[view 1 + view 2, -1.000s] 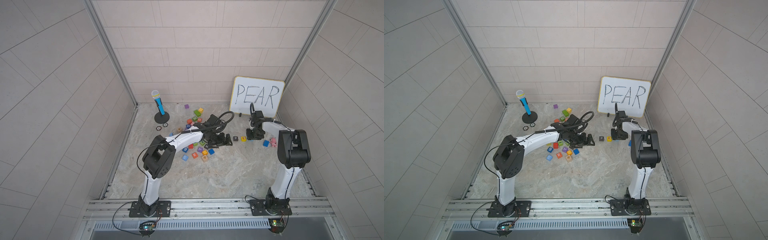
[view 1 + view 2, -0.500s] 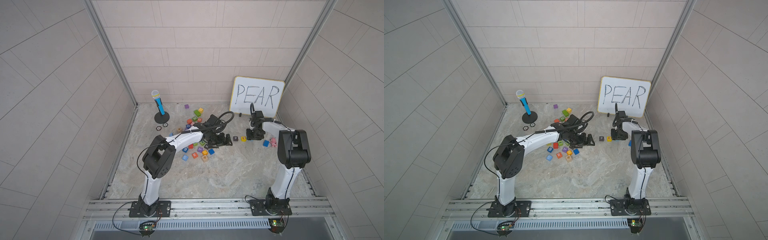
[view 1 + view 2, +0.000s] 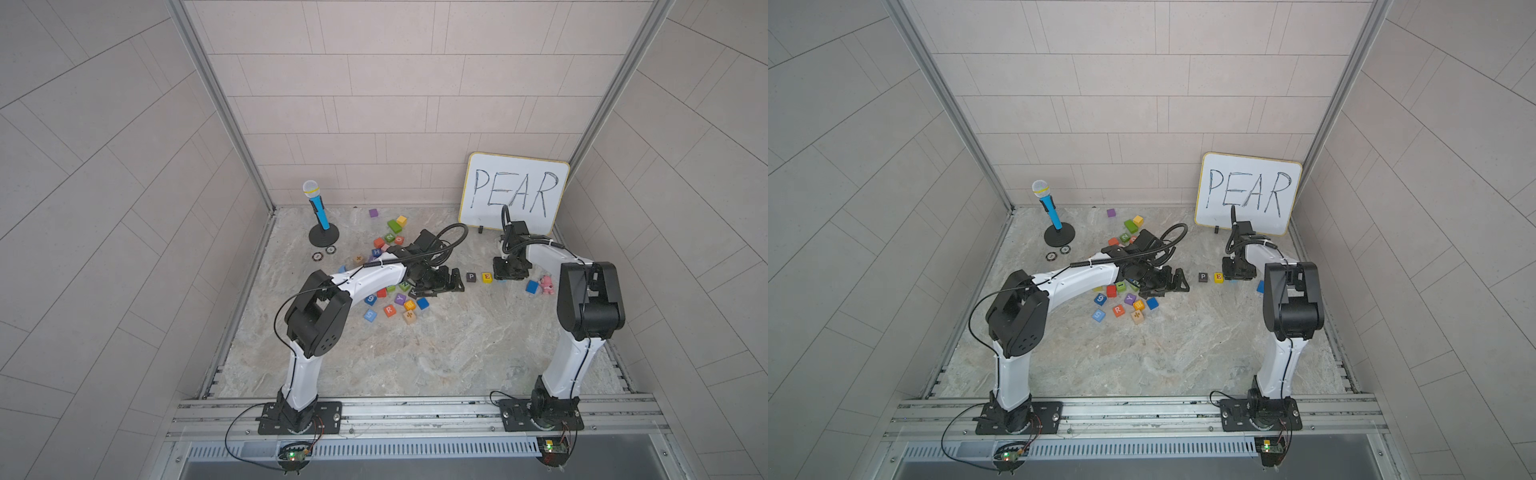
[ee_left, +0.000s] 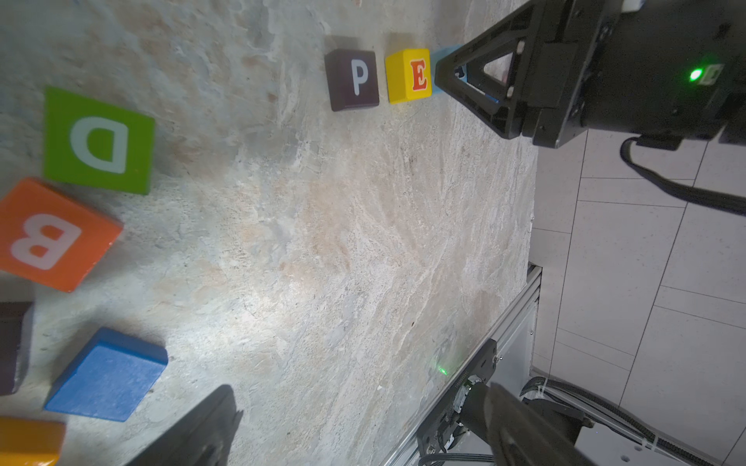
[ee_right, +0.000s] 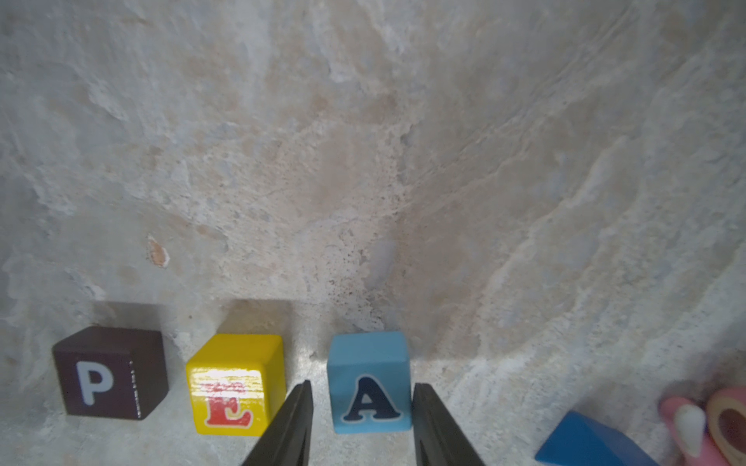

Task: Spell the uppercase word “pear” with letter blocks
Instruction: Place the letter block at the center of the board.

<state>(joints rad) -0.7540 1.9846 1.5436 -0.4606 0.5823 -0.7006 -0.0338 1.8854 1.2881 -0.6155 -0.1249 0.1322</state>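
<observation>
At the far left of the tabletop (image 3: 415,365) a blue toy microphone (image 3: 318,205) stands tilted on a round black base, with two small discs (image 3: 318,256) just near of it. To the right lies a loose pile of coloured blocks. The orange-red block with a white R (image 3: 389,310) sits on the pile's near side, face up and well apart from the row of letters. The left wrist view shows a green D block (image 4: 99,141) and an orange B block (image 4: 52,236) close by.

The left gripper (image 3: 457,281) lies low at the pile's right edge. Its jaws are spread wide and hold nothing.

Further right, three blocks stand in a line on the tabletop. They are the black P block (image 3: 471,276), the yellow E block (image 3: 486,277) just beside it, and the light blue A block (image 5: 369,363). Small gaps separate them.

The right gripper (image 5: 360,389) reaches down over the A block, with one finger on each side of it. The jaws are only narrowly apart. A sliver of space shows on the E side, while the other finger looks to be against the block.

Right of that lie a plain blue block (image 3: 532,286) and a small pink toy (image 3: 546,285), side by side. At the far right a whiteboard (image 3: 515,193) reading PEAR leans against the wall.
</observation>
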